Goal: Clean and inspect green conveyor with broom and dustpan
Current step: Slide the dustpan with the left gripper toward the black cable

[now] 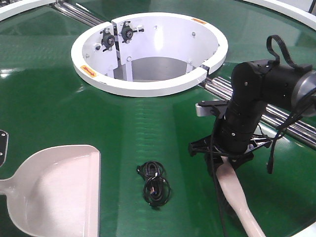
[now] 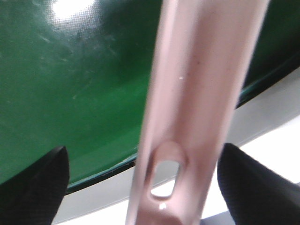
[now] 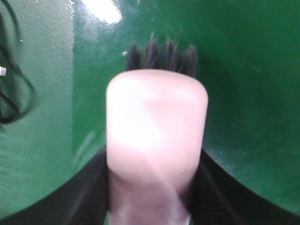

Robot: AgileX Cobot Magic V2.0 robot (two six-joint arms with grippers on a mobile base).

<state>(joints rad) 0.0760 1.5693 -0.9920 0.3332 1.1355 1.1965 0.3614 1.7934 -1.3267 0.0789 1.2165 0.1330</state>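
A pale pink dustpan (image 1: 57,190) lies flat on the green conveyor (image 1: 44,98) at the lower left, its handle running off the left edge. In the left wrist view, that handle (image 2: 197,93), with its hang hole, passes between my left gripper's (image 2: 143,187) two black fingers (image 2: 42,183), which stand apart from it; the gripper is open. My right gripper (image 1: 224,155) is shut on the pink broom handle (image 1: 239,195). In the right wrist view, the handle (image 3: 157,126) fills the middle and the black bristles (image 3: 161,54) touch the belt beyond it.
A coiled black cable (image 1: 154,183) lies on the belt between dustpan and broom; it also shows at the left edge of the right wrist view (image 3: 9,93). A white ring housing (image 1: 148,84) stands behind. Metal rollers (image 1: 286,126) run at the right.
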